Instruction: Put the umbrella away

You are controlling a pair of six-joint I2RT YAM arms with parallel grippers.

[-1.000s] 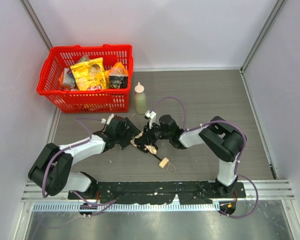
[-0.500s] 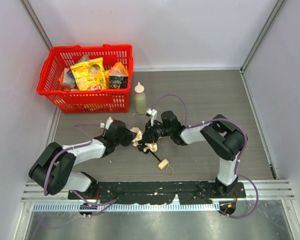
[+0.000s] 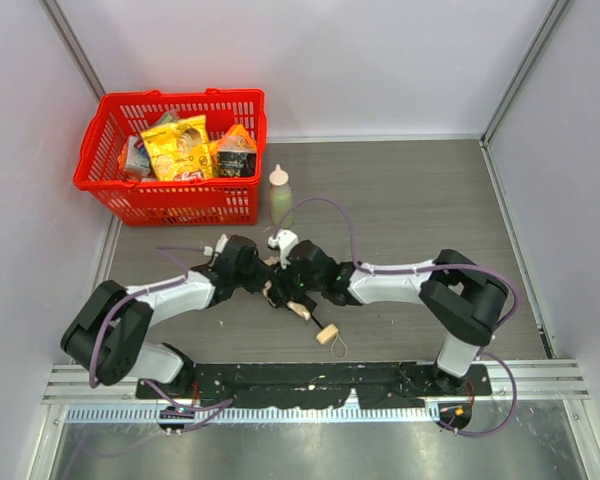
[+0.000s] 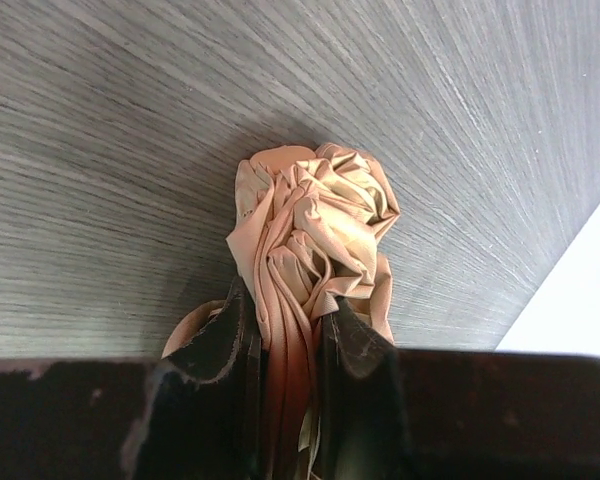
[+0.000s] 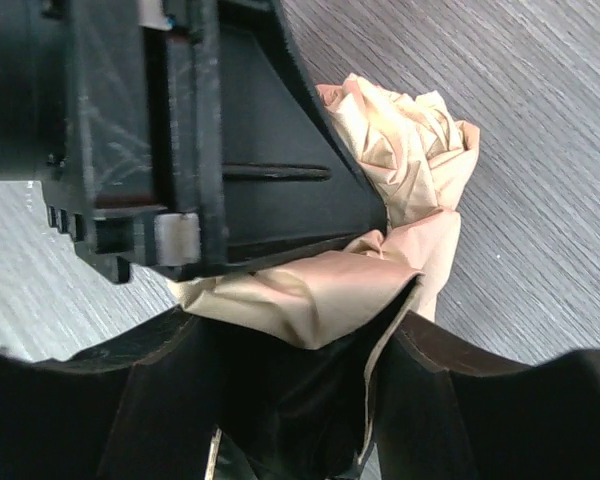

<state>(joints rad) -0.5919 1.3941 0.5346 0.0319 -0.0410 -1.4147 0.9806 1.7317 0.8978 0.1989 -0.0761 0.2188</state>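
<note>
The umbrella [image 4: 315,215] lies on the table between both arms, its beige fabric bunched into a crumpled wad. My left gripper [image 4: 290,320] is shut on a pinch of that fabric; seen from above, the left gripper [image 3: 264,276] sits at the bundle's left side. My right gripper [image 5: 295,335] is open, its jaws wide around a loose fold of the umbrella [image 5: 410,140], with the left gripper's black body right above it. In the top view, the right gripper [image 3: 282,290] meets the left one over the umbrella [image 3: 299,310]. The pale knob handle [image 3: 327,334] lies toward the near edge.
A red basket [image 3: 170,205] holding snack packets stands at the back left. A pale green squeeze bottle [image 3: 280,197] stands upright just right of it, close behind the two grippers. Walls close in the table on the left, back and right.
My left gripper went from open to shut on the fabric. The right gripper opened and slid left toward the left gripper. The umbrella shifted slightly toward the near edge.
</note>
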